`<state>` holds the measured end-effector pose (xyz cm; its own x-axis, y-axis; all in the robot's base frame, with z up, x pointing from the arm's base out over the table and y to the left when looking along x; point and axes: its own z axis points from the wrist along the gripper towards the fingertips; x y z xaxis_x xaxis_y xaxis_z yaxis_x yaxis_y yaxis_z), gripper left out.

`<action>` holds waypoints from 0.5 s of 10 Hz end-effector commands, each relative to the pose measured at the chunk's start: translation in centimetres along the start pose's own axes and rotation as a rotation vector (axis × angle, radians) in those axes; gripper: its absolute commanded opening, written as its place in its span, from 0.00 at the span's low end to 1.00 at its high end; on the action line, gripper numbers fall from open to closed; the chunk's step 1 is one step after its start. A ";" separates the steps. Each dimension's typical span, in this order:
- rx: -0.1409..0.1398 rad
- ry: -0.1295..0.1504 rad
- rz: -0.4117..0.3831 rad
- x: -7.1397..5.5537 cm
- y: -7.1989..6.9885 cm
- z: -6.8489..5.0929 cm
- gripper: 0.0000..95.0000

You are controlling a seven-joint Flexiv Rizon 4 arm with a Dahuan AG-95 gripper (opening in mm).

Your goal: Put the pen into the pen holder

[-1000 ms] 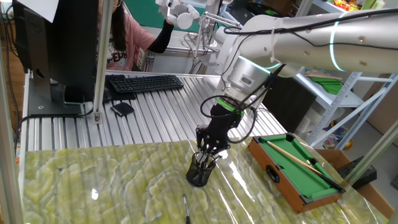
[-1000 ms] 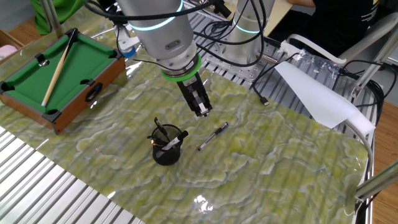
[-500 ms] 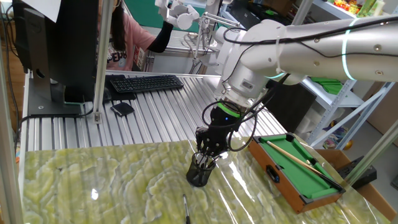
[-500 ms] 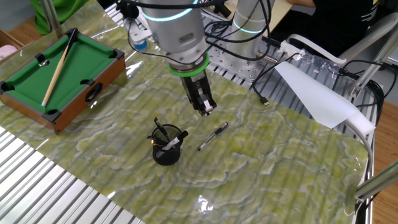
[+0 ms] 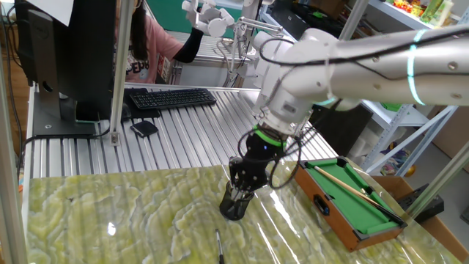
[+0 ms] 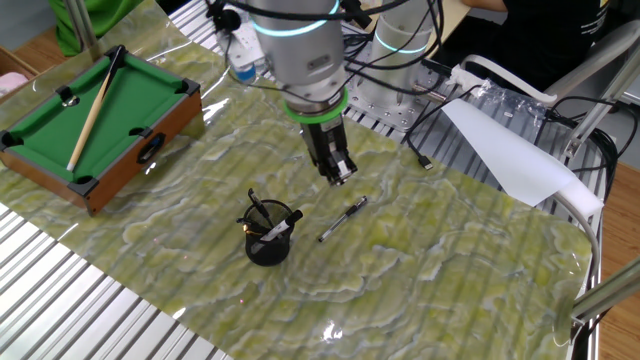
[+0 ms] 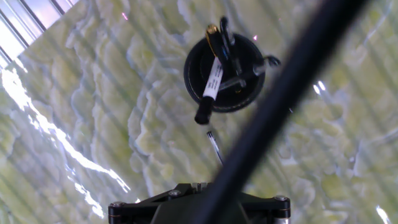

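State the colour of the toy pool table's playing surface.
Green, framed in brown wood; the pool table shows best in the other fixed view.

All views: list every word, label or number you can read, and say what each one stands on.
None can be read.
Marker in the pen holder, hand view: white label with dark print, too blurred to read.
Pink shirt of the person behind the table: dark lettering, partly hidden and too small to read.
Keyboard: key legends too small to read.

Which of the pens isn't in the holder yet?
The slim dark pen lying flat on the green marbled tabletop, beside the black mesh pen holder. The other pens stand inside that holder.
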<state>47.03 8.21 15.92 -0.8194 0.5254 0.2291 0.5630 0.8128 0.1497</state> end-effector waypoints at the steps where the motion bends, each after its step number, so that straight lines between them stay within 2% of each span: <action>1: 0.010 -0.004 -0.007 0.1 0.0 0.6 0.00; 3: 0.016 -0.007 -0.021 0.3 -0.2 0.9 0.00; 5: 0.034 -0.016 -0.050 0.6 -0.4 1.3 0.00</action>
<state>45.99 8.55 14.87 -0.8474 0.4883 0.2083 0.5188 0.8450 0.1294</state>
